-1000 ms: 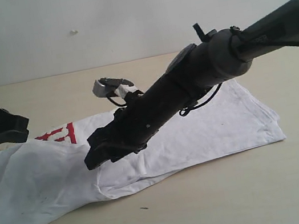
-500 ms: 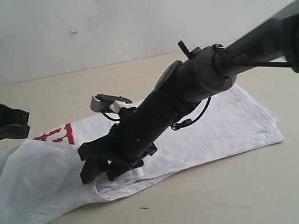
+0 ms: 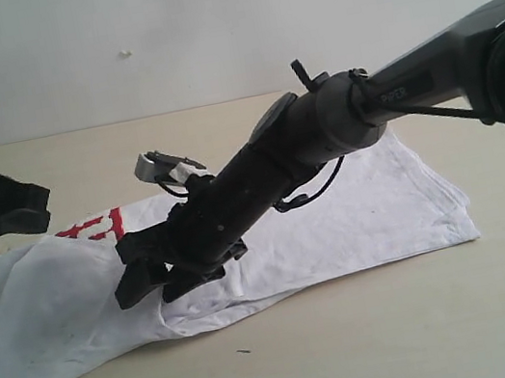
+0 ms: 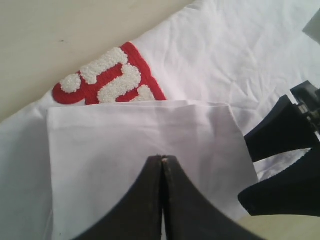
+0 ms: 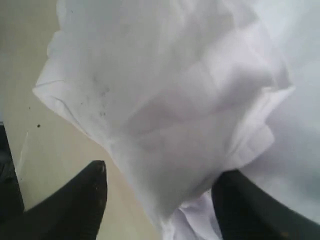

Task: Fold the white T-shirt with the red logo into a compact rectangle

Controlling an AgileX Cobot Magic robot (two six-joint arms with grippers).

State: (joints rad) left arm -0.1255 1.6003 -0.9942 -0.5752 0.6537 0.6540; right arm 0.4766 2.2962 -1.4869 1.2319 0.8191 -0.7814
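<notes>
The right gripper (image 5: 161, 175) is standing with jaws apart; a bunched fold of the white T-shirt (image 5: 165, 100) is lying between them.

The light is soft and bright all over. Under the dark arm (image 3: 270, 176) only a pale shadow falls on the shirt (image 3: 383, 205). The outside view is a little grainy. In the right wrist view the cloth is blurry and nearly washed out, and the right tool (image 5: 160, 175) shows as 2 fuzzy black shapes. The left wrist view is sharper.
</notes>
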